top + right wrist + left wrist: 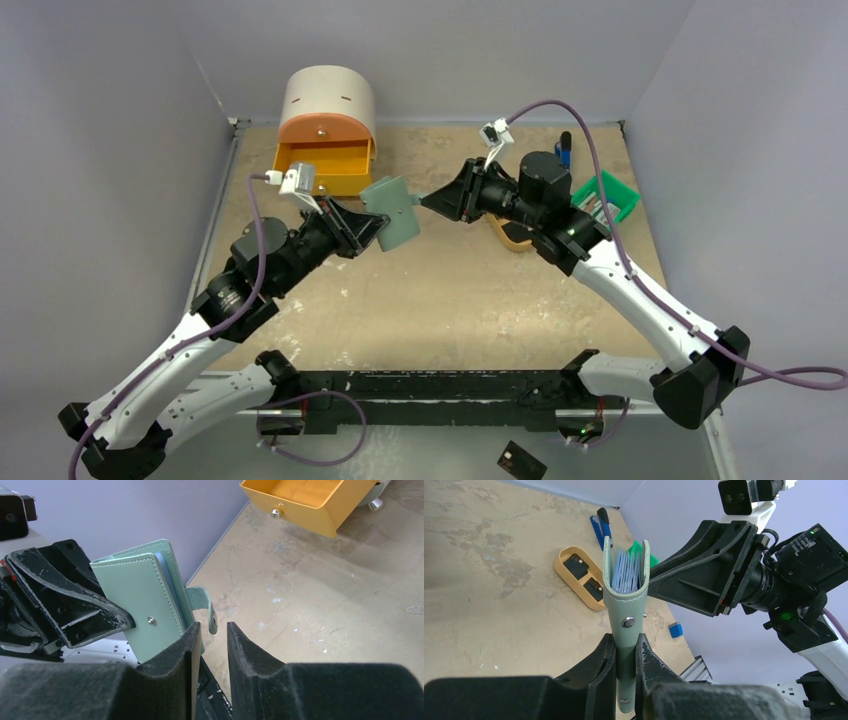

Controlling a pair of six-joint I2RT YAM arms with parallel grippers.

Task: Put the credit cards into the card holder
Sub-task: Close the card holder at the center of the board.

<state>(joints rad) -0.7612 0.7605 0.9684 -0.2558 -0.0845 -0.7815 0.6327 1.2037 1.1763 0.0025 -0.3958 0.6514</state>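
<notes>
Clamping the card holder [626,605], your left fingers [601,672] hold it above the surface [450,300]; your right fingers [250,650], slightly apart, sit at its tab [205,605]. Beyond it, credit cards [575,565] lie in a tan tray [560,560].

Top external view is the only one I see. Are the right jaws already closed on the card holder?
Observer: No, they are open. The right wrist view shows the right gripper with the side tab of the card holder just ahead of its gap, not pinched.
Operator: My view has the right arm hiding the tray. Are any cards in it?
Observer: Yes. The left wrist view shows two black credit cards lying in the tan tray.
</notes>
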